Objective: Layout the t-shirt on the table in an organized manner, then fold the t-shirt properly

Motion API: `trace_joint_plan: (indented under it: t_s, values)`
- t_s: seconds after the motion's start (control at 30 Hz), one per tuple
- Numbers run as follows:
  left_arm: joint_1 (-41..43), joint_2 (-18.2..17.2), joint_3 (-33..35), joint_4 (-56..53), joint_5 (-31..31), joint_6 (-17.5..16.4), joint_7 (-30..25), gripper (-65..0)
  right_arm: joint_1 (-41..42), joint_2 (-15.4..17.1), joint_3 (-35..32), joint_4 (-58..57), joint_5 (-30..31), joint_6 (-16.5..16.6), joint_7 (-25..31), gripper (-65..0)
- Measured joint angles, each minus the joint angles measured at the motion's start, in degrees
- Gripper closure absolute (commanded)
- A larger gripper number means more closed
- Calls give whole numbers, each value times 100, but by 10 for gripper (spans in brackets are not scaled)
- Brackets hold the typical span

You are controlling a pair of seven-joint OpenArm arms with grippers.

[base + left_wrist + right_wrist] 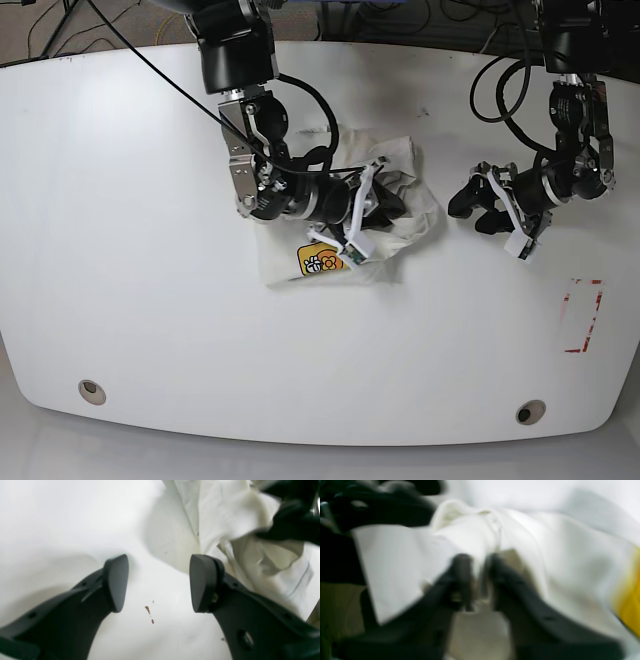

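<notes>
i can't read any words or numbers here. my t-shirt [345, 225] shows a small orange-yellow patch [320, 261] with dark marks on it, but they are too tiny to read. the table [150, 300] has a red box mark [582, 315] with nothing written inside.

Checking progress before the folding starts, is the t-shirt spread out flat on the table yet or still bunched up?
Still bunched up. The t-shirt lies in a crumpled heap on the table, with folds overlapping.

Blurred right gripper [477, 580], jaws pinched on a fold of the white t-shirt [545, 555]
</notes>
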Motion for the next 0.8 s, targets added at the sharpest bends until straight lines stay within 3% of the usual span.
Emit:
trace_joint_plan:
  t_s: [0.1,0.2,0.33,0.47,0.57,0.8]
  values:
    - [0,-4,0,0,4,2,2,-358,83,-37,-330,-92,42,-2,142,-27]
    - [0,0,0,0,9,0,2,-358,140,-144,-463,-136,28,-111,160,-111]
    - [0,4,0,0,2,0,0,-358,157,-181,-531,-131,74,-442,201,-331]
    - [0,-24,0,0,7,0,2,-358,166,-125,-737,-37,55,-667,181,-487]
    - [-2,-76,13,0,-13,-4,-2,-358,153,-127,-758,142,162,-660,175,-522]
    - [0,-127,0,2,2,-2,2,-358,339,55,-778,393,243,-643,179,-507]
